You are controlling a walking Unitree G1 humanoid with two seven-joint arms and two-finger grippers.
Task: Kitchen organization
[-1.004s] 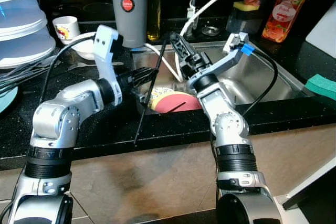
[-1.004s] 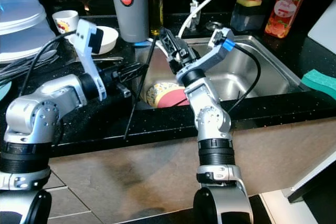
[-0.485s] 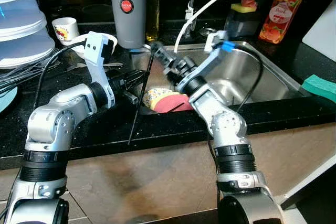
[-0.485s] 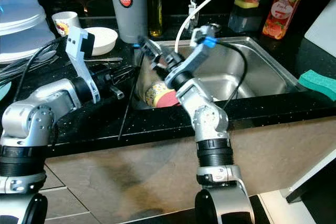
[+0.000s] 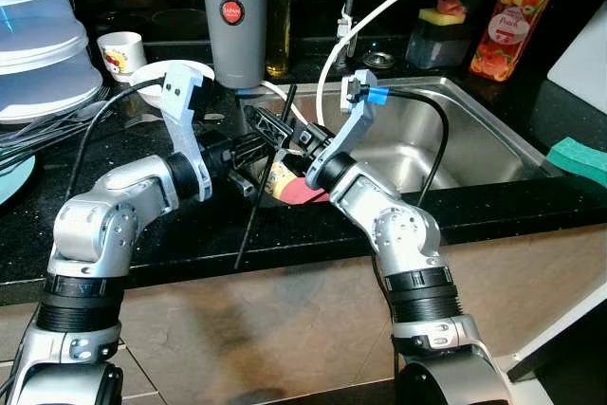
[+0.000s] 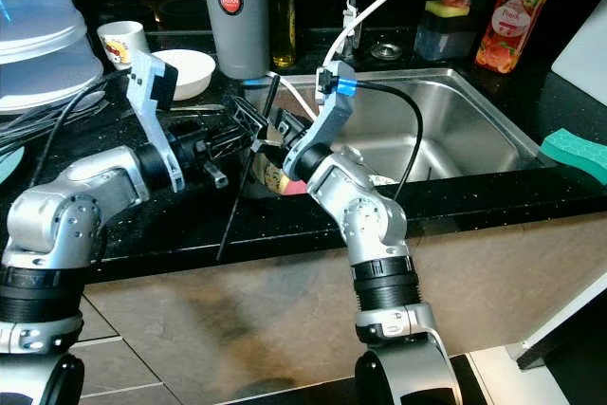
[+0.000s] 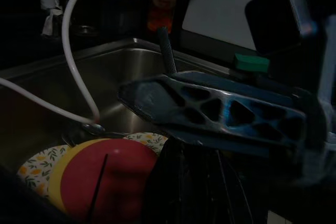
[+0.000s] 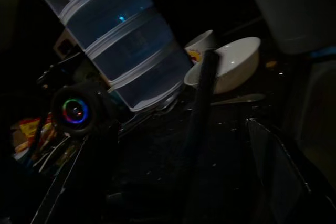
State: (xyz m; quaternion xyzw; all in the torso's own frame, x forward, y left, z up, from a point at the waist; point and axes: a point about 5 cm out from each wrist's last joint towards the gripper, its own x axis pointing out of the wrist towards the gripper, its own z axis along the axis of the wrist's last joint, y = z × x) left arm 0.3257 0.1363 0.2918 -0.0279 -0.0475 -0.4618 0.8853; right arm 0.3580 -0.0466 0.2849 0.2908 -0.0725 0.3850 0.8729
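Observation:
A long thin black stick point(image 5: 252, 215) slants from above the sink's left rim down past the counter's front edge. My left gripper point(image 5: 248, 147) is shut on it near its upper half. My right gripper point(image 5: 272, 128) reaches across from the sink side, open, with the stick point(image 8: 201, 109) standing between its fingers point(image 8: 274, 157). In the left wrist view, a right finger point(image 7: 220, 109) crosses just in front of the stick's tip point(image 7: 167, 50). Below both grippers, a red plate point(image 7: 122, 181) lies on a floral plate point(image 7: 35, 164) in the steel sink point(image 5: 455, 135).
On the black counter stand a grey canister point(image 5: 234, 16), a white bowl point(image 6: 188, 71), a small cup point(image 5: 120, 49) and stacked clear containers point(image 5: 38, 35). Cutlery point(image 6: 204, 109) lies near the bowl. A white hose point(image 5: 379, 11) arcs over the sink. A green sponge point(image 5: 579, 154) and a soap bottle point(image 5: 512, 16) sit at the right.
My right gripper has swung left from above the sink to the left gripper, closing in around the stick. The left gripper kept hold of the stick and shifted only slightly.

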